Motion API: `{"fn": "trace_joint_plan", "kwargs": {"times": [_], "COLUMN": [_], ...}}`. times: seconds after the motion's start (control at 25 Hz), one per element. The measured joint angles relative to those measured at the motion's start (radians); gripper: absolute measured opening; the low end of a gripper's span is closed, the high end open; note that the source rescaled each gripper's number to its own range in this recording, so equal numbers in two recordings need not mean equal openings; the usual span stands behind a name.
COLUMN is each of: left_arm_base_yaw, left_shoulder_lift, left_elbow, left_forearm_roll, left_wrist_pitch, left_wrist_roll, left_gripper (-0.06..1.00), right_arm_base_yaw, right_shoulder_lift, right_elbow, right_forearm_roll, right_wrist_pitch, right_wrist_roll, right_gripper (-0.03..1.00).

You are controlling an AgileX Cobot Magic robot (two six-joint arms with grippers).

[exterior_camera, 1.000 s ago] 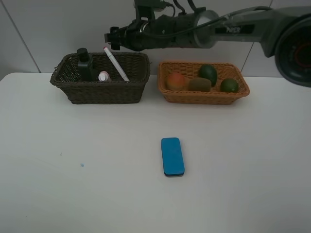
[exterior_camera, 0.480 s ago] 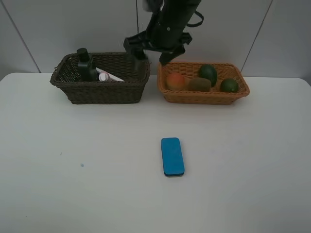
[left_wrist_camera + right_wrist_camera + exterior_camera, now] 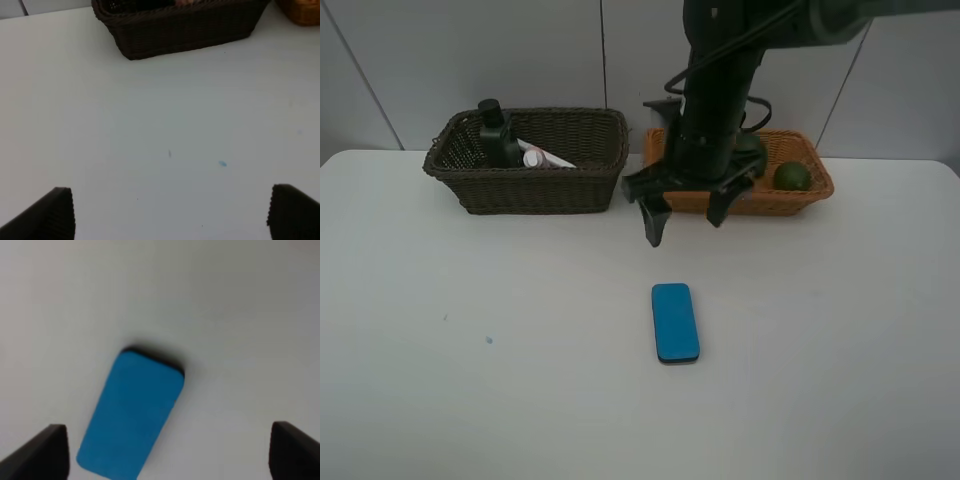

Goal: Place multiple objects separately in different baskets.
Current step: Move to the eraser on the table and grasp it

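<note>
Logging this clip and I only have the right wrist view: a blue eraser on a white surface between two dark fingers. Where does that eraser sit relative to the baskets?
Observer: The blue eraser lies on the table in front of both baskets, roughly below the gap between them, touching neither.
Operator: Is the right gripper over it?
Observer: The right gripper hangs open above the table, between the light orange-tan basket and the eraser, not touching it.
Operator: What is already sorted?
Observer: The dark brown basket holds the dark green pump bottle, the small pink bottle and the white-pink marker.
Operator: And the left gripper?
Observer: The left gripper is open over bare table, holding nothing.
</note>
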Motion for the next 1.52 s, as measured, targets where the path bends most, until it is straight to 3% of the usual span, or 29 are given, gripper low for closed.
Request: {"fn": "trace_joint_plan", "kwargs": {"times": [0.2,0.44,0.6,1.32,1.44,1.52], "left_arm_base_yaw": [0.000,0.000,0.000,0.000,0.000,0.000], "left_shoulder_lift": [0.000,0.000,0.000,0.000,0.000,0.000], "left_elbow": [0.000,0.000,0.000,0.000,0.000,0.000], "left_forearm_roll": [0.000,0.000,0.000,0.000,0.000,0.000], "left_wrist_pitch": [0.000,0.000,0.000,0.000,0.000,0.000], "left_wrist_roll": [0.000,0.000,0.000,0.000,0.000,0.000], "left_gripper": [0.94,0.94,0.94,0.94,0.94,0.94], "right_arm_base_yaw": [0.000,0.000,0.001,0.010,0.012,0.012], "right_shoulder_lift": [-0.001,-0.001,-0.001,0.057,0.057,0.058], "right_elbow": [0.136,0.290,0.303,0.325,0.325,0.325], "right_forearm_roll": [0.020,0.114,0.165,0.145,0.124,0.117], "right_wrist_pitch": [-0.034,-0.239,-0.313,-0.435,-0.439,-0.439], "right_wrist_roll": [0.093,0.130,0.130,0.139,0.139,0.138], "right_gripper": [1.00,1.00,1.00,1.00,0.90,0.72]}}
